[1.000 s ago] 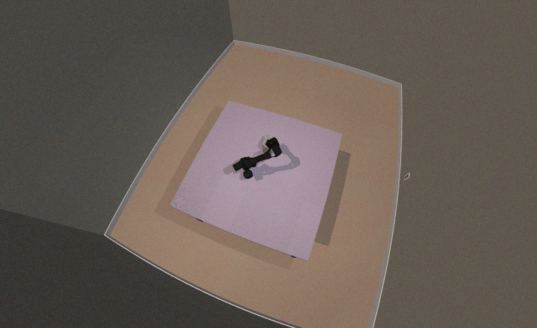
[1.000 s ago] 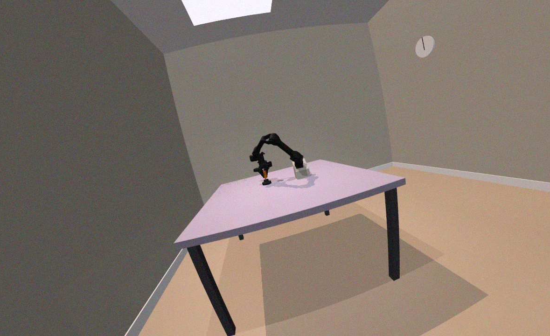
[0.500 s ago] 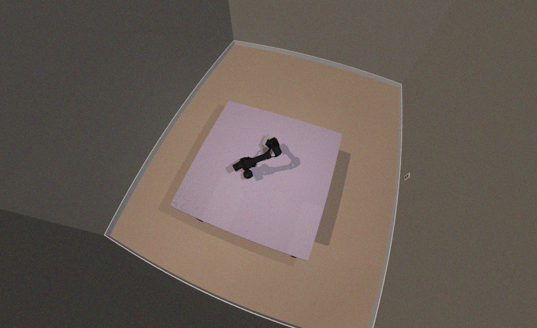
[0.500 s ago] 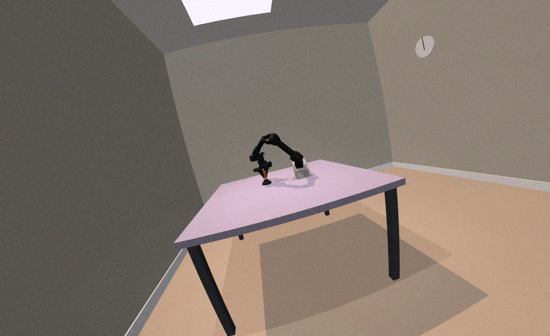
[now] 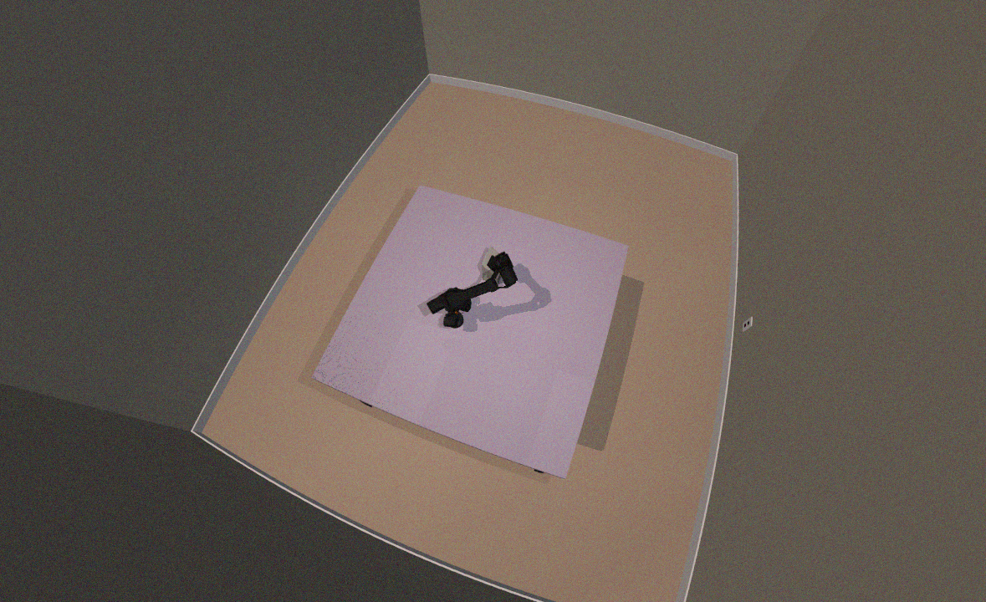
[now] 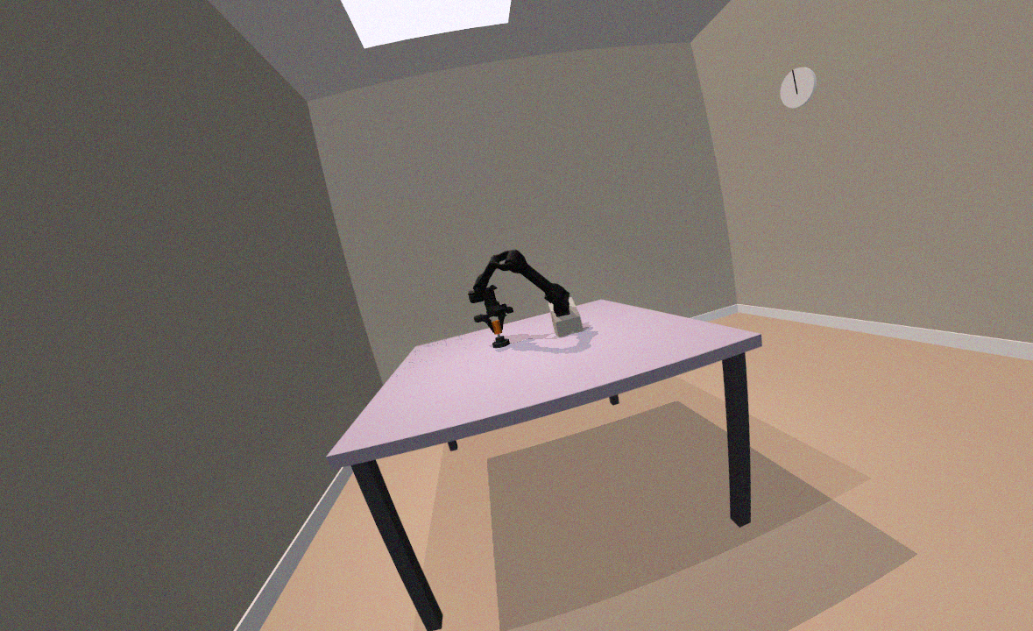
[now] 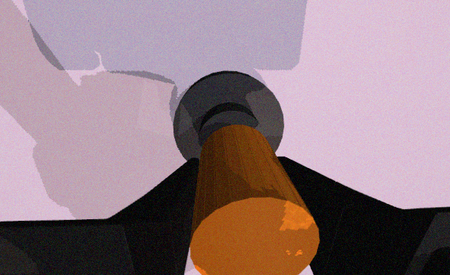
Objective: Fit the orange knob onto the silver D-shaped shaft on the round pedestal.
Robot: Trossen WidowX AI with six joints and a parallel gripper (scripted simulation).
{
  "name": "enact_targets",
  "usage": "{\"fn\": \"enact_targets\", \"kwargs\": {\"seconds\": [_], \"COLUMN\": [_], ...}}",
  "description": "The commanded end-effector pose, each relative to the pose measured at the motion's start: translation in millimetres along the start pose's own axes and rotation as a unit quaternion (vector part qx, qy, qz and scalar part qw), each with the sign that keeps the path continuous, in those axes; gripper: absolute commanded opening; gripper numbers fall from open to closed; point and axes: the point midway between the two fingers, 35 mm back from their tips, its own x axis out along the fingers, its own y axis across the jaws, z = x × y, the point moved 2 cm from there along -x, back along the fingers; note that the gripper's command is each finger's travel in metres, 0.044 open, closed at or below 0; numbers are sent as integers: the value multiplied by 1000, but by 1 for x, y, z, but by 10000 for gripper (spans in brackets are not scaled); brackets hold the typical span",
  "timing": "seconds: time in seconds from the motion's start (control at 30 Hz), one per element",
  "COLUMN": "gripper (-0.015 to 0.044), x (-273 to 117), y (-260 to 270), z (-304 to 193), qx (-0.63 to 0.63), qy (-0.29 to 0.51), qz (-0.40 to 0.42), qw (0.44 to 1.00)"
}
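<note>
The orange knob [image 6: 496, 324] [image 7: 255, 237] is a tall cylinder held between the two black fingers. My gripper [image 6: 497, 330] [image 7: 237, 165] is shut on it. The dark round pedestal [image 6: 500, 343] [image 7: 228, 85] stands on the table under the knob's lower end. In the wrist view the knob's lower end overlaps the raised middle of the pedestal. The silver shaft and the knob's hole are hidden, so I cannot tell whether the flats line up or whether the knob touches the shaft. In the top view the arm mostly hides the knob.
The arm's pale base [image 6: 567, 324] stands on the pink table [image 5: 481, 389] [image 6: 551, 376], to the right of the pedestal in the exterior view. Shadows of the arm fall across the table around the pedestal.
</note>
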Motion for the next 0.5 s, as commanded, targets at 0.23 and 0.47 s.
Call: {"fn": "enact_targets", "kwargs": {"seconds": [0.23,0.47], "gripper": [0,0], "x": [2,2], "y": [0,-1], "z": [0,-1], "qx": [366,579], "qy": [1,1], "qz": [-1,-1], "qw": [931,815]}}
